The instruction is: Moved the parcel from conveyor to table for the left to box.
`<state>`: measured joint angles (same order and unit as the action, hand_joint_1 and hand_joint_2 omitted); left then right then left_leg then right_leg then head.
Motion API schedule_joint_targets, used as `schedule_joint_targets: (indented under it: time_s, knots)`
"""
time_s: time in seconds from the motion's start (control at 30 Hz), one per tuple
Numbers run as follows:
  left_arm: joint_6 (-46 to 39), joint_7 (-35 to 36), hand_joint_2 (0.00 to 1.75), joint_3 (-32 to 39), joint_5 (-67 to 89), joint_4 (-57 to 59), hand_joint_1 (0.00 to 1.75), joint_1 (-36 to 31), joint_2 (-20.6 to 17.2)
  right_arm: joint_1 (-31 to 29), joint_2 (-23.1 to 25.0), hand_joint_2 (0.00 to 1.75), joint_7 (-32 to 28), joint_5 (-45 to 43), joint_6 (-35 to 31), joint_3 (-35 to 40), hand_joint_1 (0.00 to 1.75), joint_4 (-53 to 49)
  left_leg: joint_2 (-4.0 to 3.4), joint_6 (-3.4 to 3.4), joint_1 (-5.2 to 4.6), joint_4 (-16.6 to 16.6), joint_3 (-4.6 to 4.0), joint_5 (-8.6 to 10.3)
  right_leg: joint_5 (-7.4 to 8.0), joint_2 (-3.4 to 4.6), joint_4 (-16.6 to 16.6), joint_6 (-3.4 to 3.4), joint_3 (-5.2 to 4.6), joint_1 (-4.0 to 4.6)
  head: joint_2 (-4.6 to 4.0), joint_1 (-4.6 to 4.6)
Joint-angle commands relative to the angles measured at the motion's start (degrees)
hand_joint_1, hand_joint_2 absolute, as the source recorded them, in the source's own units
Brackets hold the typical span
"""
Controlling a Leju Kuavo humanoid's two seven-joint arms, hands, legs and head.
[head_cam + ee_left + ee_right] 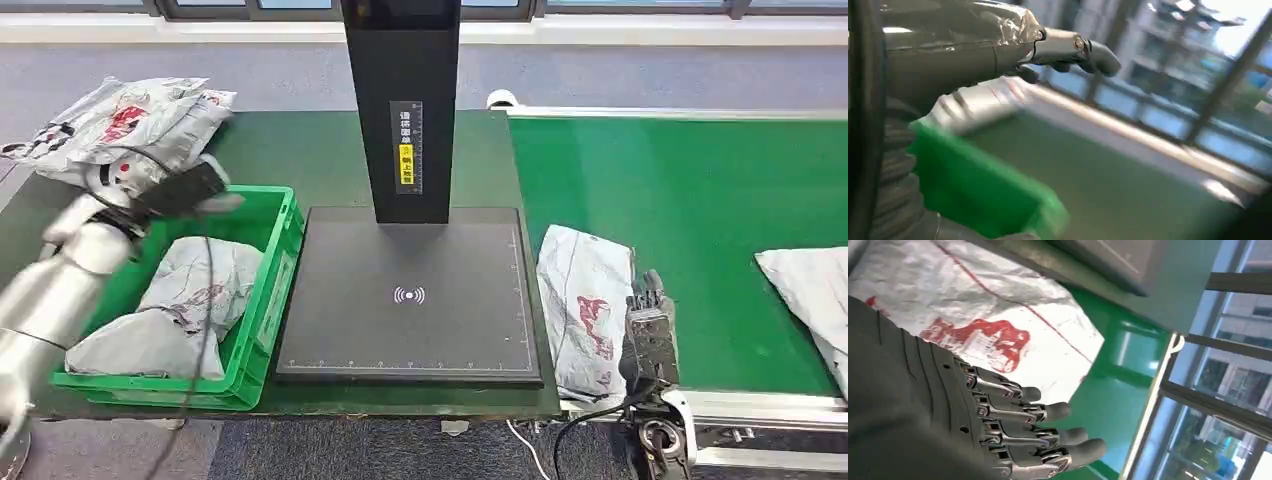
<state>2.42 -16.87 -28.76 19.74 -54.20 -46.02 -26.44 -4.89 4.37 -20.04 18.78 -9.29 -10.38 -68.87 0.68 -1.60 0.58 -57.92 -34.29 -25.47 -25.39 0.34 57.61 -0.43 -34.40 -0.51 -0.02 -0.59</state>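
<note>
A grey parcel [585,310] with a red print lies at the left end of the green conveyor [700,190], beside the black scanner plate [410,295]. My right hand [650,320] hovers just right of it, fingers straight and holding nothing. In the right wrist view the hand [998,425] stretches over the same parcel [998,315]. My left hand [185,190] is blurred above the far rim of the green crate [270,290], nothing in it. The left wrist view has that hand [998,45] with fingers [1098,55] extended over the crate [978,190]. Grey parcels [190,290] lie inside the crate.
A pile of grey parcels [120,120] sits on the table behind the crate. The scanner's black post [400,100] rises at the centre. Another parcel [810,290] lies at the conveyor's right edge. Windows run along the far wall.
</note>
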Motion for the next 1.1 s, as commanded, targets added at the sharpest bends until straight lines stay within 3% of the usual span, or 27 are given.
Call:
schedule_joint_targets:
  time_s: [0.03, 0.6, 0.63, 0.67, 0.7, 0.77, 0.83, 0.9, 1.0, 1.1]
  knots:
    - [1.7, 0.7, 1.75, 10.1, 0.5, 2.0, 0.00, 3.8, 10.5, -1.0, 0.2, 1.75, 0.4, 0.0, -0.4, -0.4, 0.00, 1.3, -0.33, 0.11, 0.00, 0.0, 0.05, -0.09, 0.03, 0.23, -0.1, 0.06, 0.01, -0.01, 0.00, 0.00]
    - [1.7, 0.7, 1.75, 10.1, 0.5, 2.0, 0.00, 3.8, 10.5, -1.0, 0.2, 1.75, 0.4, 0.0, -0.4, -0.4, 0.00, 1.3, -0.38, 0.21, -0.01, 0.0, 0.01, -0.13, -0.02, 0.33, -0.1, 0.11, -0.13, 0.07, 0.02, 0.00]
    - [8.8, -1.4, 1.75, 20.5, -11.8, 5.5, 0.00, 6.8, 27.1, -4.0, -1.9, 1.75, 7.8, 17.0, -16.7, 1.8, 0.00, 6.4, -0.38, 0.22, -0.02, 0.1, 0.07, -0.13, -0.02, 0.30, -0.1, 0.12, -0.06, 0.07, 0.02, 0.02]
    - [1.7, -6.5, 1.75, 19.1, -8.6, 13.8, 0.00, 5.5, 34.3, -6.6, -2.7, 1.75, 8.0, 18.5, -18.1, 1.7, 0.00, 10.8, -0.21, 0.24, -0.04, 0.1, 0.08, -0.07, -0.02, 0.15, -0.2, 0.15, 0.02, 0.05, 0.00, 0.02]
    - [-2.2, -10.7, 1.75, 18.2, -9.9, 21.9, 0.00, 3.8, 39.1, -9.2, -3.3, 1.75, 8.3, 20.6, -20.1, 1.5, 0.00, 16.0, 0.10, 0.28, -0.11, 0.2, 0.12, 0.02, -0.03, -0.14, -0.2, 0.19, 0.13, -0.02, 0.02, 0.00]
    - [-3.7, -13.1, 1.75, 17.5, -11.8, 26.3, 0.00, 2.6, 40.8, -11.5, -3.8, 1.75, 8.8, 22.9, -22.3, 1.2, 0.00, 21.1, 0.11, 0.29, -0.18, 0.2, 0.17, 0.03, 0.00, -0.16, -0.3, 0.21, 0.14, -0.06, 0.02, -0.02]
    - [-1.9, -13.7, 1.75, 18.5, -15.5, 26.6, 0.00, 2.7, 40.6, -14.3, -4.6, 1.75, 12.3, 28.7, -26.8, 1.3, 0.00, 28.5, 0.63, 0.54, -0.28, 0.2, 0.12, 0.17, -0.02, -0.75, -0.5, 0.41, 0.38, -0.15, 0.02, -0.02]
    - [-0.6, -13.2, 1.75, 19.3, -17.3, 26.3, 0.00, 3.0, 40.4, -15.9, -5.2, 1.75, 16.1, 32.4, -27.9, 1.6, 0.00, 33.6, 0.69, 0.75, -0.19, 0.1, -0.06, 0.15, -0.01, -0.78, -0.4, 0.57, 0.42, -0.12, 0.02, 0.02]
    - [0.3, -12.6, 1.75, 20.1, -19.5, 26.6, 0.00, 4.0, 40.3, -18.2, -5.6, 1.75, 19.0, 35.9, -29.0, 1.8, 0.00, 41.2, 0.09, 0.76, -0.20, 0.1, 0.03, 0.03, 0.15, -0.19, -0.4, 0.62, 0.29, -0.25, 0.02, 0.02]
    - [-0.1, -13.1, 1.75, 20.6, -20.2, 26.8, 0.00, 4.8, 40.2, -19.8, -5.3, 1.75, 19.7, 37.5, -28.6, 2.4, 0.00, 44.8, 0.17, 0.76, -0.36, 0.0, -0.09, -0.03, 0.10, -0.21, -0.3, 0.65, 0.12, -0.30, 0.02, 0.02]
